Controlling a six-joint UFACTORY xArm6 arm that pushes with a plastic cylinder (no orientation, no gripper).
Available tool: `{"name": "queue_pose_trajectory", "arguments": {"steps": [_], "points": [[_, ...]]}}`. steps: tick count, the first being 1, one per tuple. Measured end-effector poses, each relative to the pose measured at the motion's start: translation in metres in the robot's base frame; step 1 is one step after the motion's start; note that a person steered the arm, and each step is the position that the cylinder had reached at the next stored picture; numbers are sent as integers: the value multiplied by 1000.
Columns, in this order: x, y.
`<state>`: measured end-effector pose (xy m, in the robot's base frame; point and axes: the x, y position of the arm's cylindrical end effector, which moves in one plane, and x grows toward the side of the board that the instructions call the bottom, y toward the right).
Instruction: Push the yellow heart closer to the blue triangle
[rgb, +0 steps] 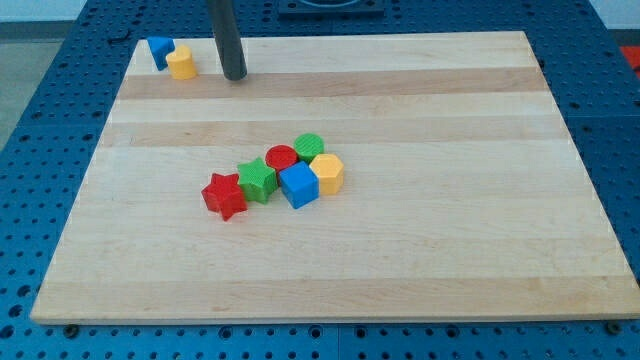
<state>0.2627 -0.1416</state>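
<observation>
The yellow heart (182, 63) sits near the board's top left corner, touching the blue triangle (160, 50) on its left. My tip (235, 76) rests on the board just to the right of the yellow heart, a short gap away from it. The dark rod rises out of the view's top.
A cluster of blocks lies at mid-board: a red star (224, 195), a green star (258, 180), a red cylinder (282, 158), a green cylinder (310, 146), a blue cube (298, 185) and a yellow hexagon (327, 173). The wooden board (450, 250) lies on a blue perforated table.
</observation>
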Motion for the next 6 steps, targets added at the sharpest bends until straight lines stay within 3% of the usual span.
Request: {"name": "queue_pose_trajectory", "arguments": {"steps": [3, 6], "points": [[-8, -17], [-8, -85]]}}
